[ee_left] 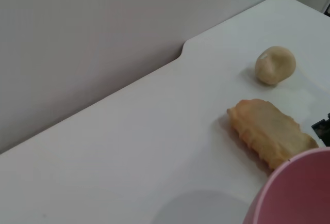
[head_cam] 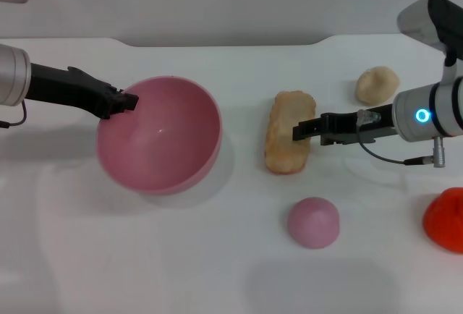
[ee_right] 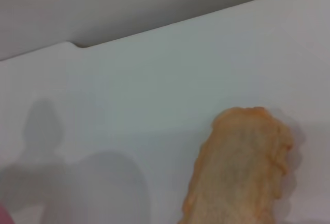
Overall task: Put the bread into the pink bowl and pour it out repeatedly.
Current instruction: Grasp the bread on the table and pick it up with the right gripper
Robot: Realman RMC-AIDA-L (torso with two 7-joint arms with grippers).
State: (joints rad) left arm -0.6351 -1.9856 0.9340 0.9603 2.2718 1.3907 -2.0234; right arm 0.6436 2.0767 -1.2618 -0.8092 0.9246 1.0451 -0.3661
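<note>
Here the bread [head_cam: 289, 140] lies flat, long axis pointing away from the robot.

Head view: red object [head_cam: 445, 220] cut off at the right edge. Left wrist view: pink bowl [ee_left: 294, 190] cropped at the corner, covering one end of the bread [ee_left: 270, 132]. Right wrist view: the bread's near end runs off the frame. Right gripper [head_cam: 298, 131] fingers partly open.
</note>
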